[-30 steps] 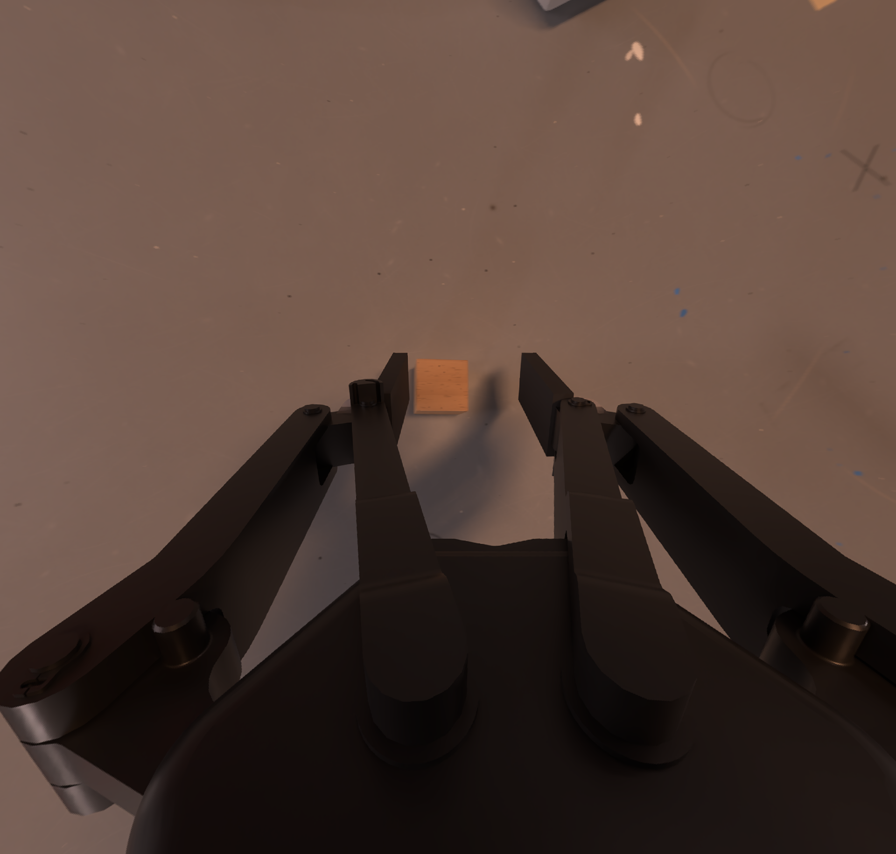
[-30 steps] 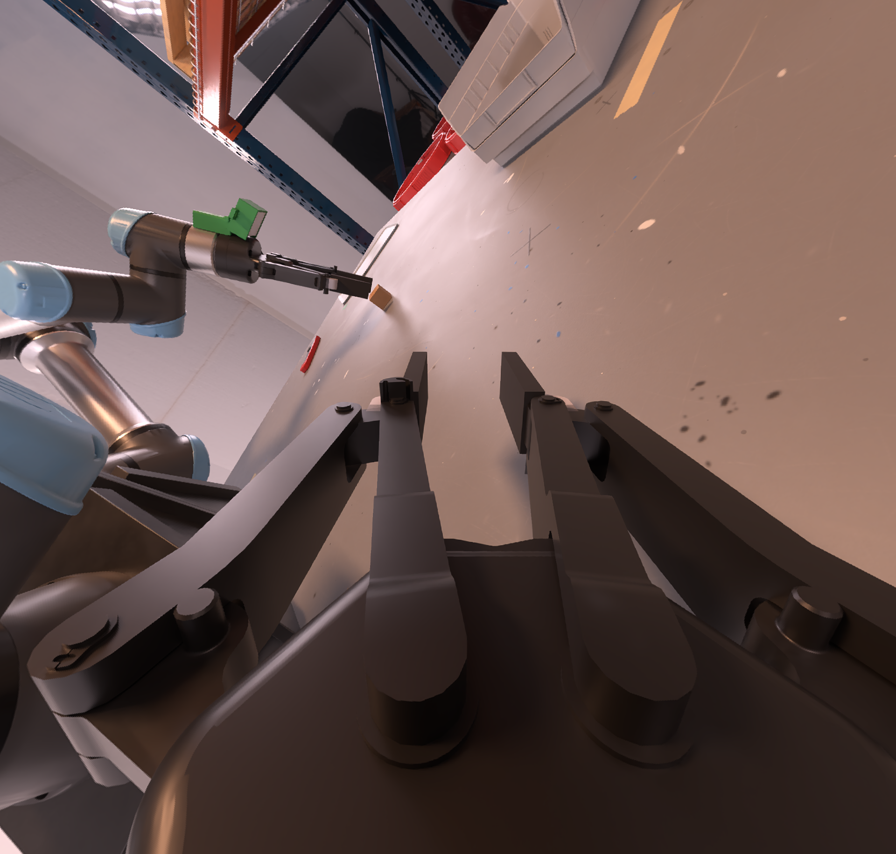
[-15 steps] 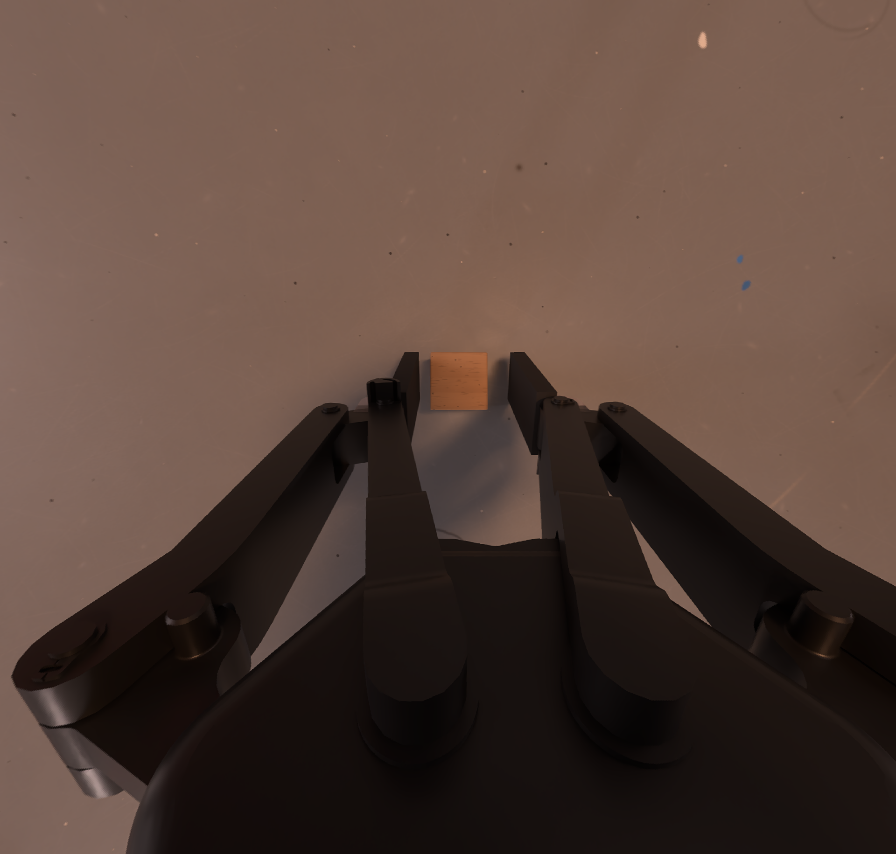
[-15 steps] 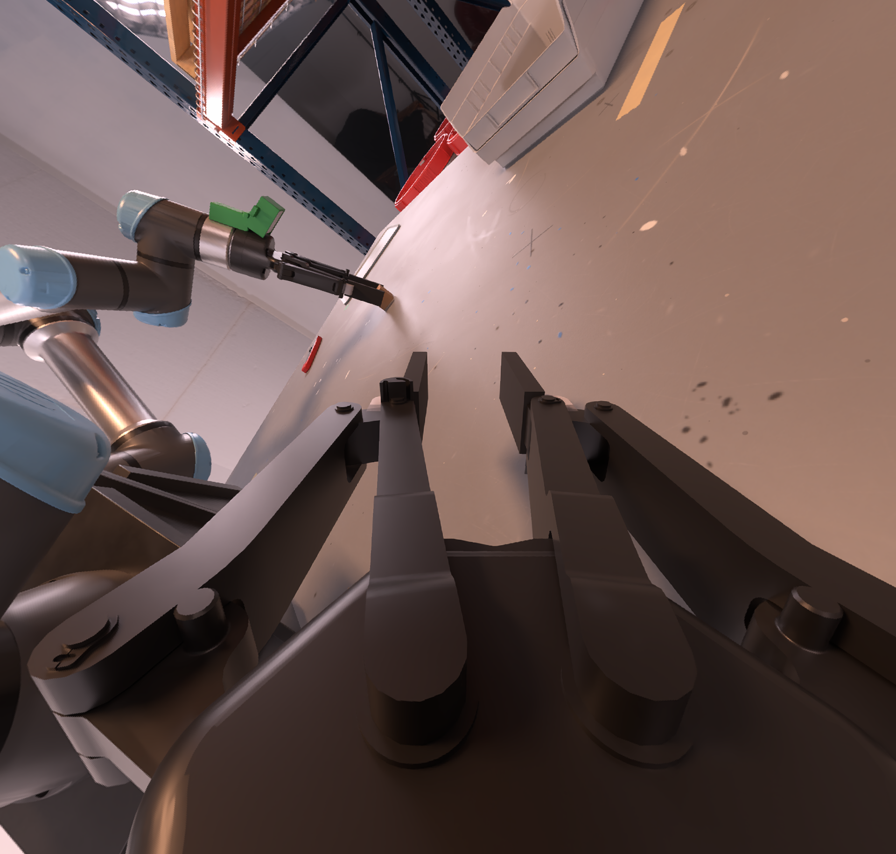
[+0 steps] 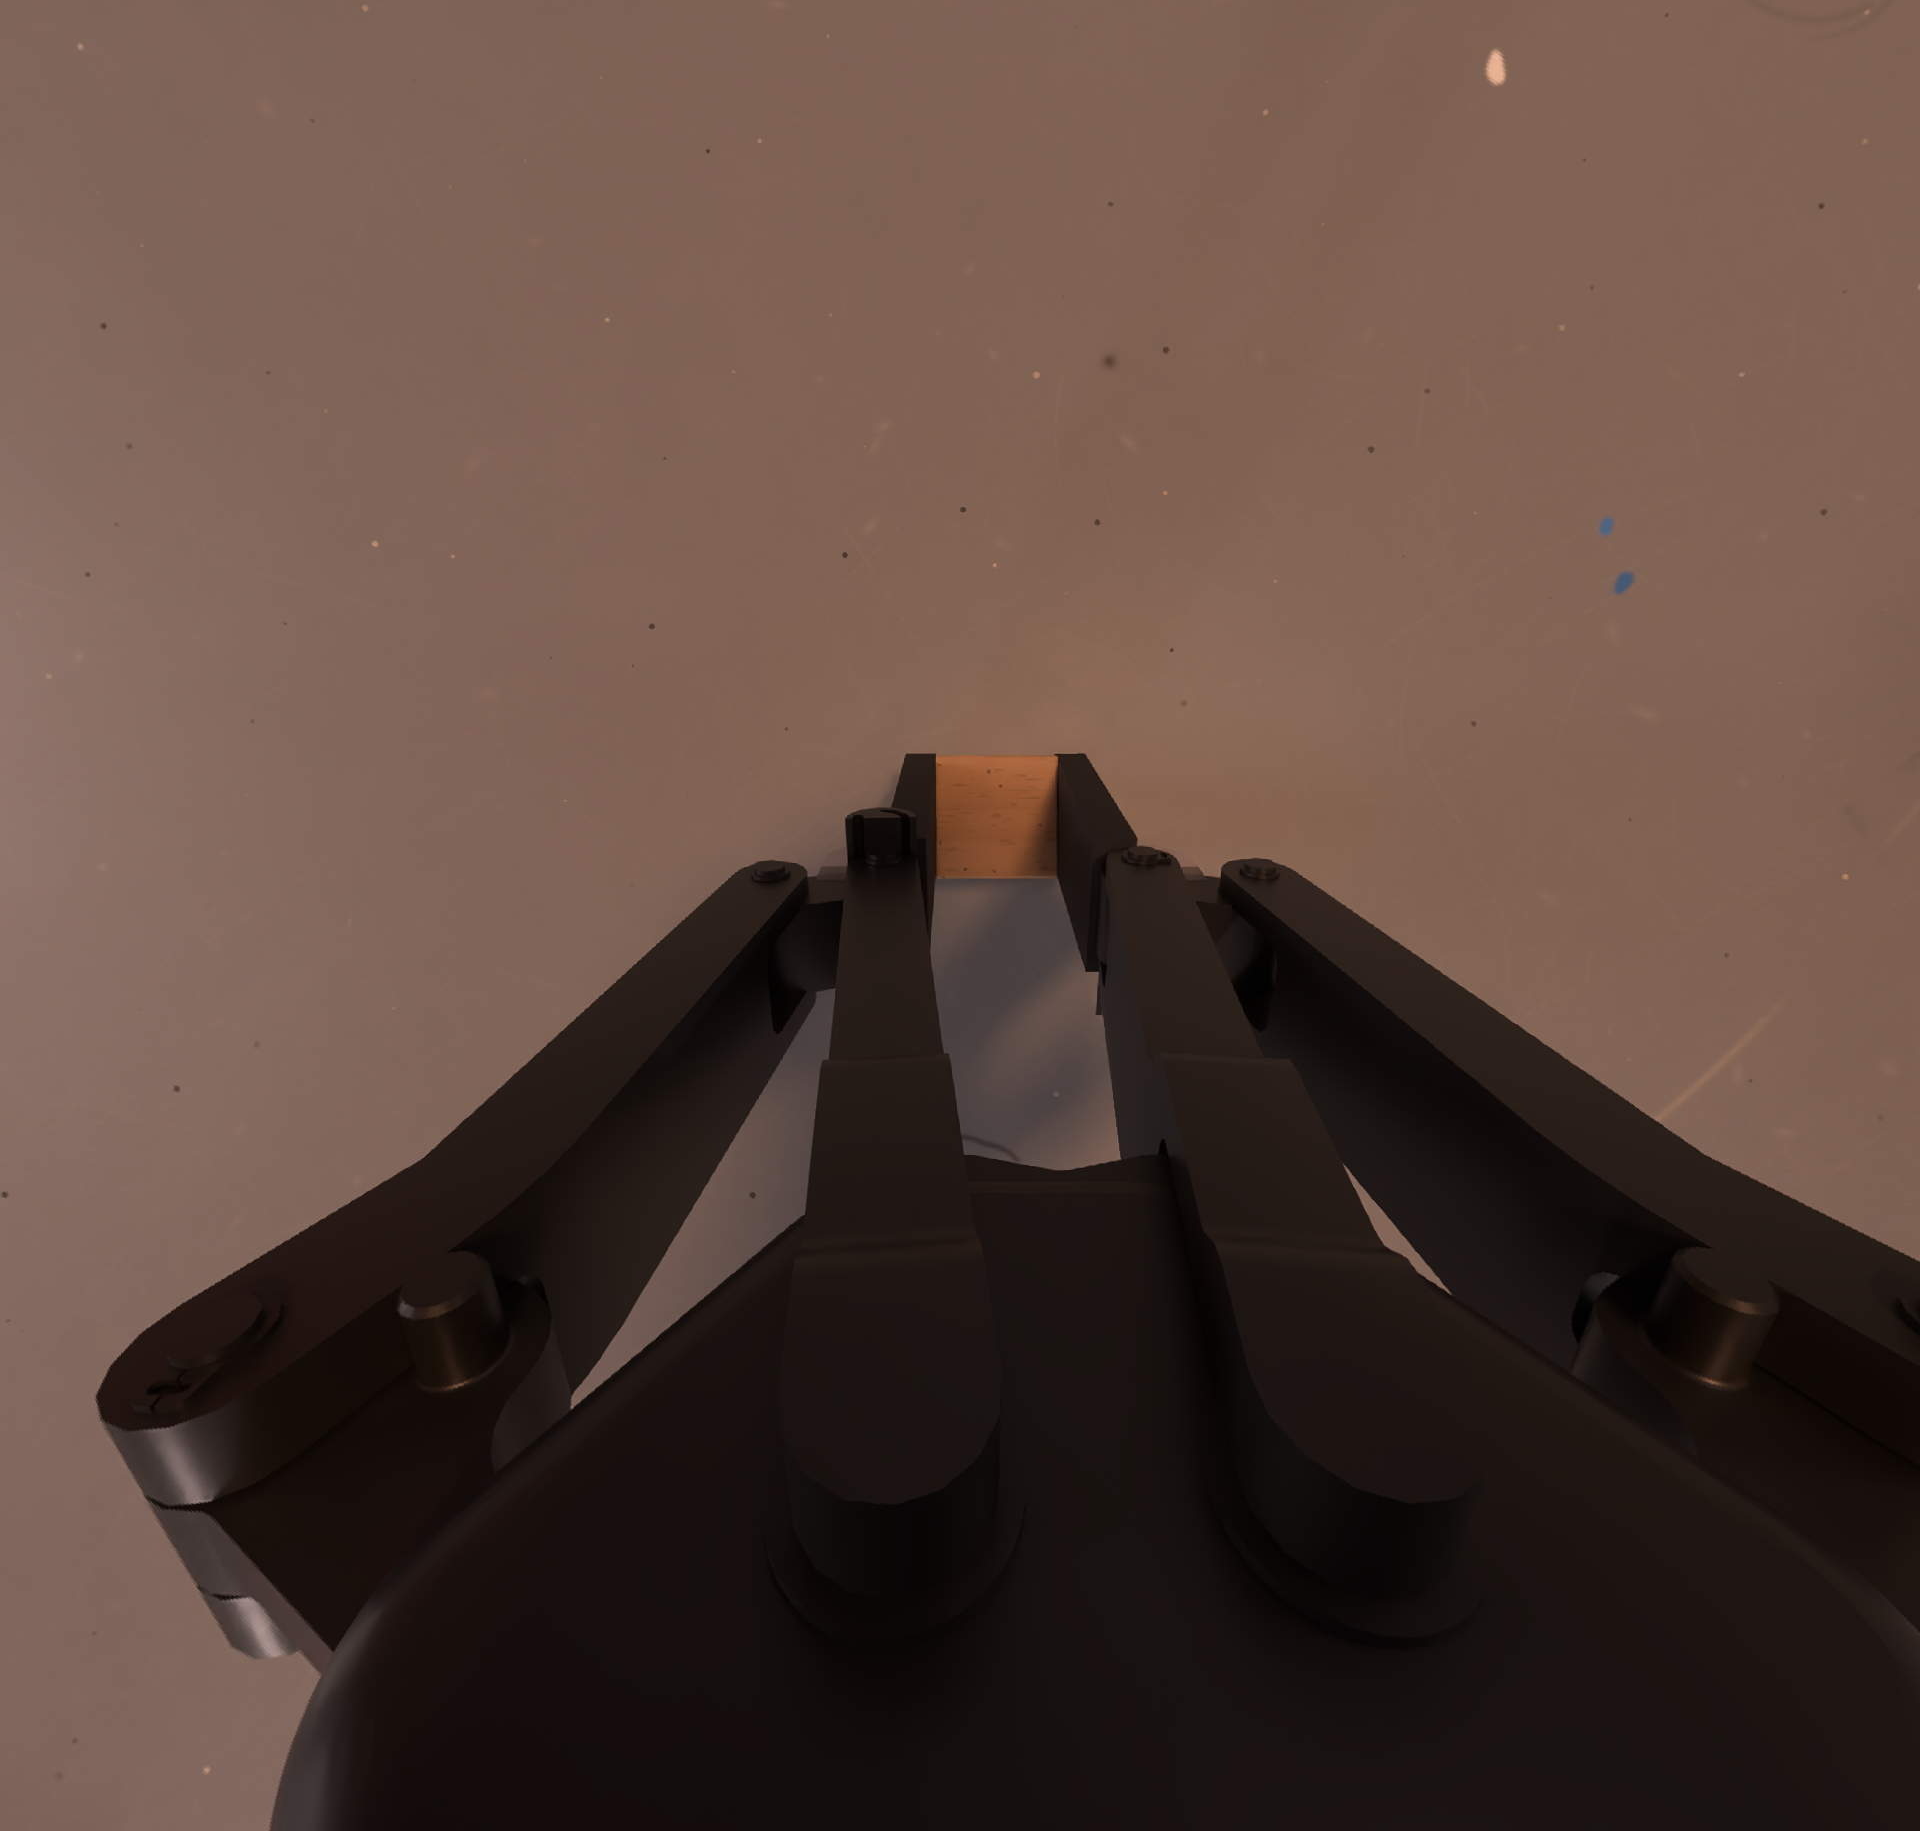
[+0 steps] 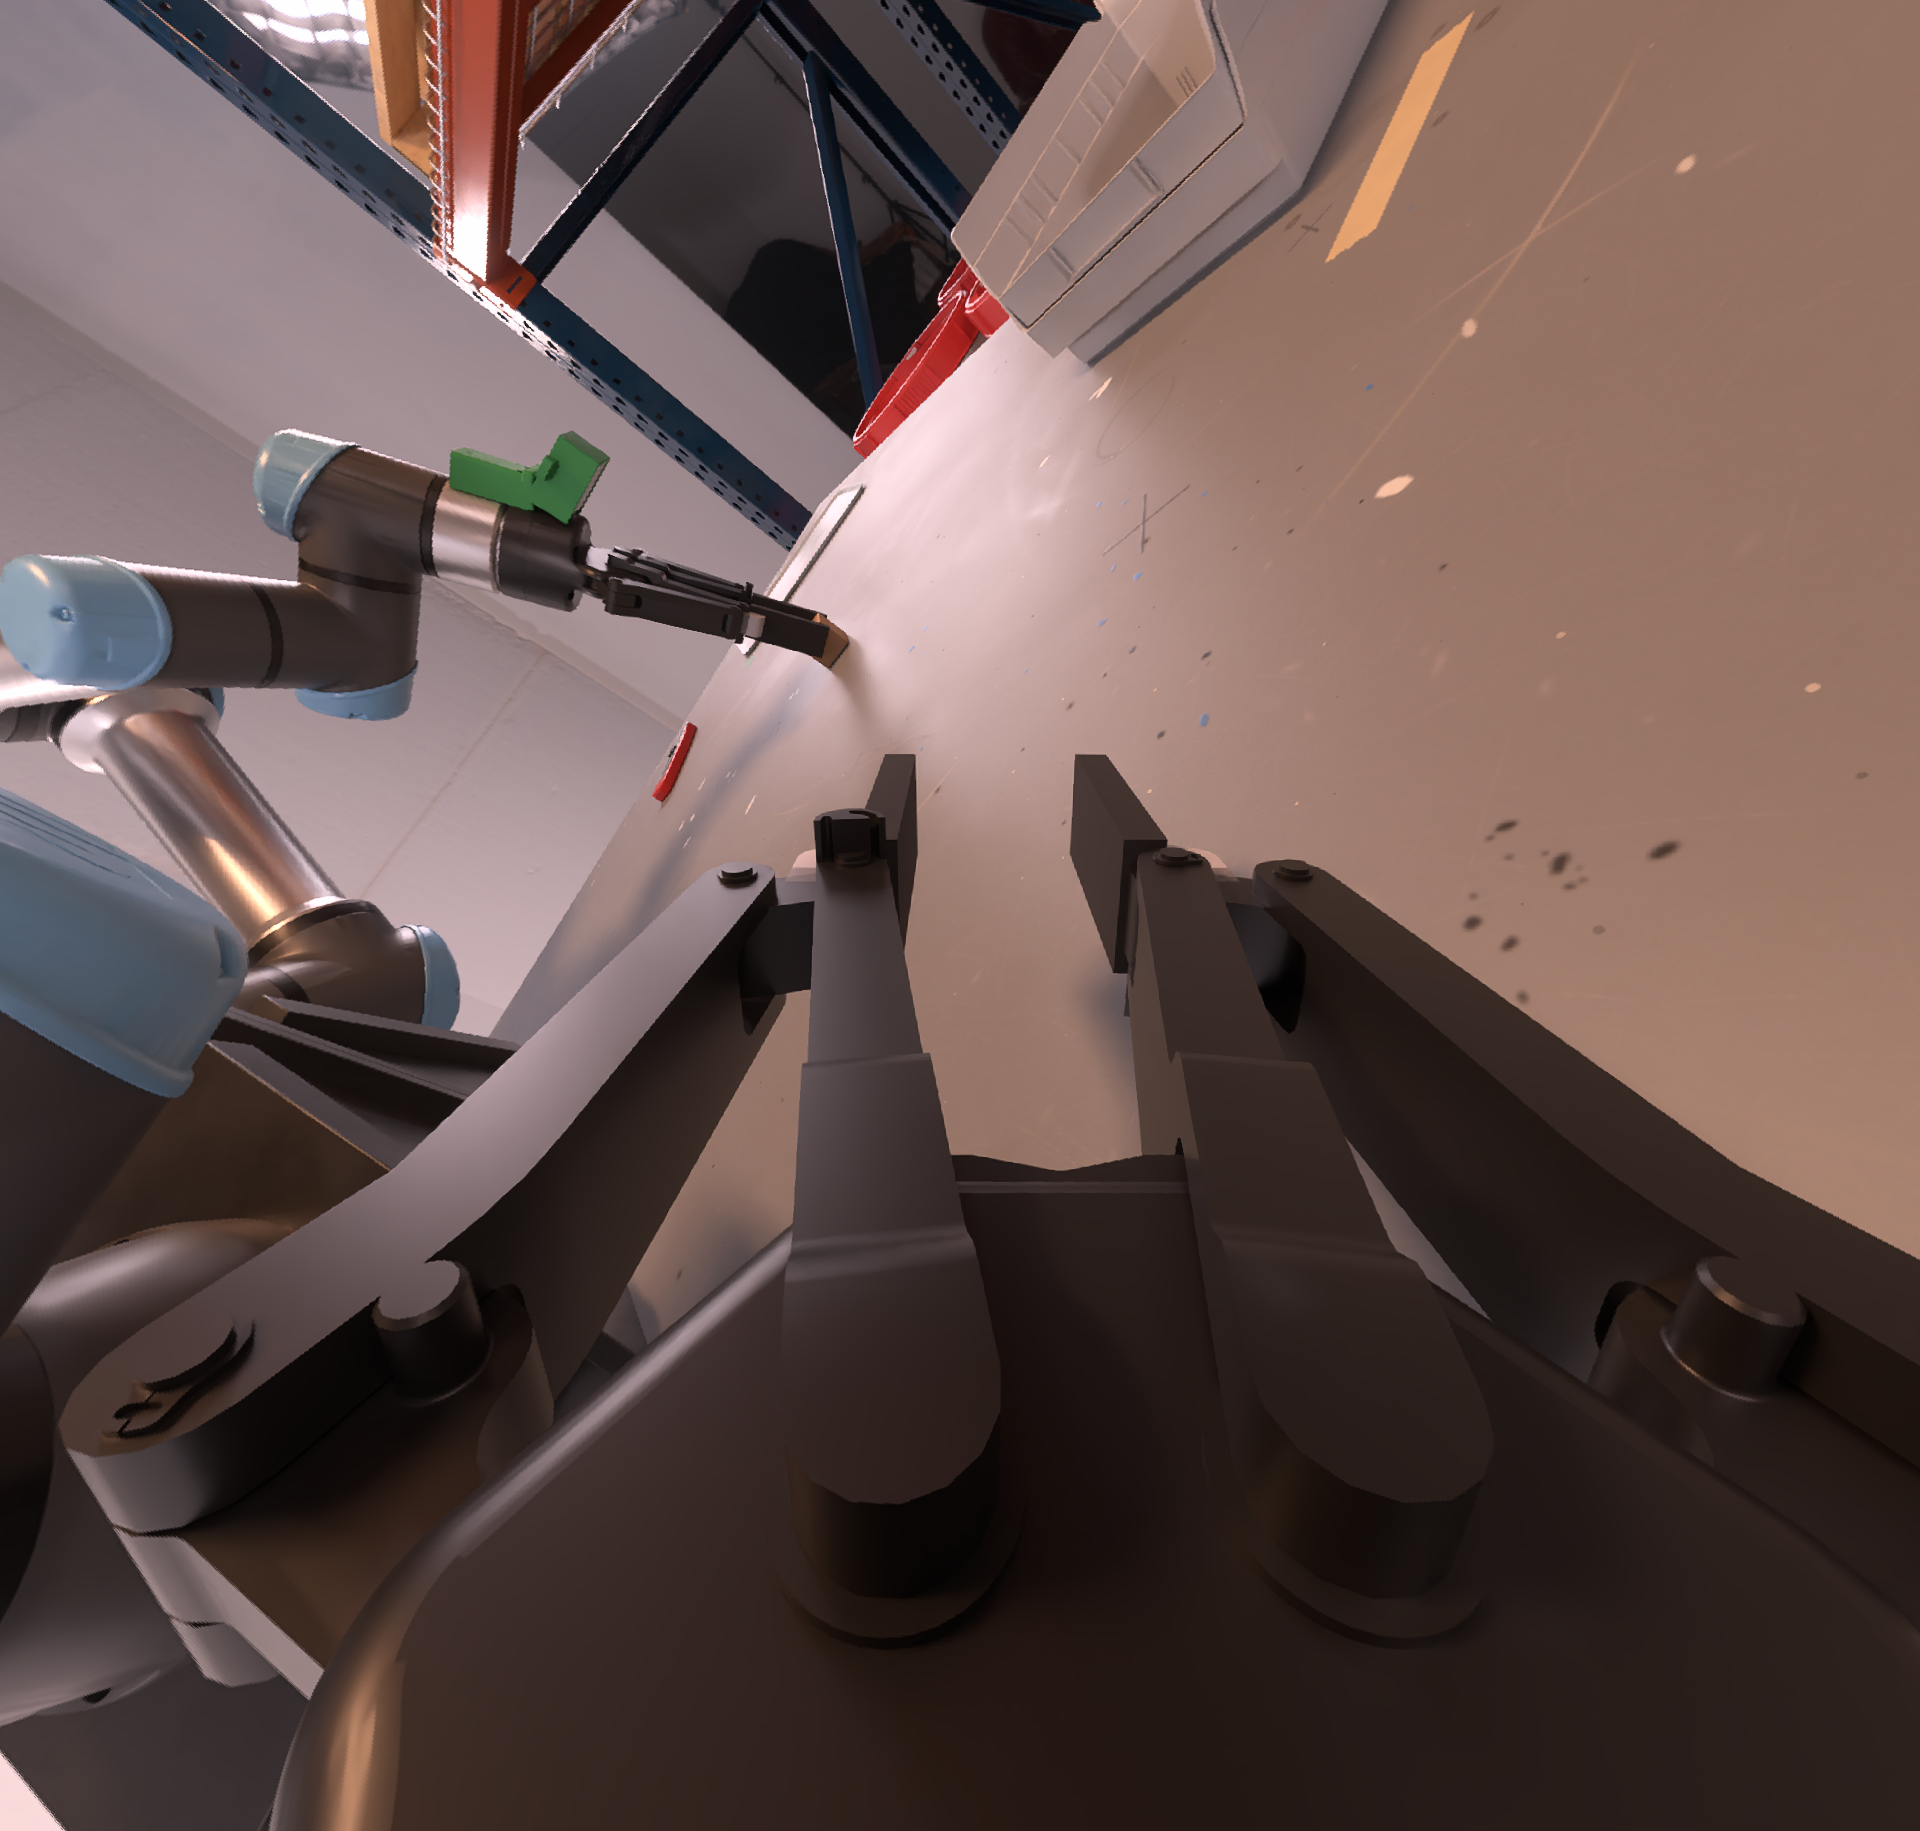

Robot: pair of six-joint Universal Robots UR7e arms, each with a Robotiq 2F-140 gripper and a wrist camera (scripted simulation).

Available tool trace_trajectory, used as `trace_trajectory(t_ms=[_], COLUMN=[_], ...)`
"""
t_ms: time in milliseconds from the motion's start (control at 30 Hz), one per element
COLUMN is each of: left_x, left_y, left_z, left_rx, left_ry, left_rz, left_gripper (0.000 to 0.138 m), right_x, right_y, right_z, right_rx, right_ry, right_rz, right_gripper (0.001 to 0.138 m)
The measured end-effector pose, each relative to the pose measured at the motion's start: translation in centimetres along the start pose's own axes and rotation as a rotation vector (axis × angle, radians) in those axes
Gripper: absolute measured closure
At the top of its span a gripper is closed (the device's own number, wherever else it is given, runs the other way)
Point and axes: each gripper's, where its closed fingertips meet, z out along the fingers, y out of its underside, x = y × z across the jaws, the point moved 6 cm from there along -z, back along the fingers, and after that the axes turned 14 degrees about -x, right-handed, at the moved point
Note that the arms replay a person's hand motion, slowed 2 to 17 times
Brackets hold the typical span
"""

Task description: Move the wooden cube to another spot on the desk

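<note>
The small wooden cube [image 5: 995, 815] sits on the brown desk [image 5: 935, 327], between the two black fingertips of my left gripper [image 5: 995, 794]. Both fingertips press against its sides, so the left gripper is shut on it at desk level. In the right wrist view the left gripper [image 6: 821, 636] shows far off with the cube [image 6: 833, 645] at its tip, touching the desk. My right gripper [image 6: 992, 794] is open and empty, held above the desk well away from the cube.
A white box-like tray [image 6: 1164, 150] and a red object [image 6: 925, 368] stand at the far end of the desk. A tan strip [image 6: 1397, 140] lies flat near the tray. Blue and orange shelving [image 6: 644, 171] stands behind. A red mark [image 6: 673, 761] sits at the desk edge.
My left gripper came down over the cube and its fingers closed from wide apart until they touch both sides. The right gripper has not moved.
</note>
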Motion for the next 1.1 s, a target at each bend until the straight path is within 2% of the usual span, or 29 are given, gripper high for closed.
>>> trace_trajectory(t_ms=[367,667,900,1000,1100], left_x=[0.2,1.7,5.5,7.8,11.0], left_y=[0.3,0.1,-1.3,-1.9,-2.5], left_z=[-1.1,-5.0,-10.7,-12.9,-14.3], left_rx=[0.052,0.138,0.277,0.327,0.368], left_ry=[-0.005,-0.015,0.023,0.033,0.072], left_rz=[0.005,0.031,0.121,0.177,0.244], left_gripper=[0.108,0.108,0.108,0.108,0.108], right_x=[0.0,0.0,0.0,0.0,0.0], right_y=[0.0,0.0,0.0,0.0,0.0], right_z=[0.0,0.0,0.1,0.1,0.1], right_rx=[0.001,-0.001,-0.005,-0.007,-0.008], right_ry=[-0.001,-0.001,0.002,0.002,0.001], right_rz=[-0.001,0.000,0.000,0.000,0.000], right_gripper=[0.099,0.098,0.098,0.098,0.098])
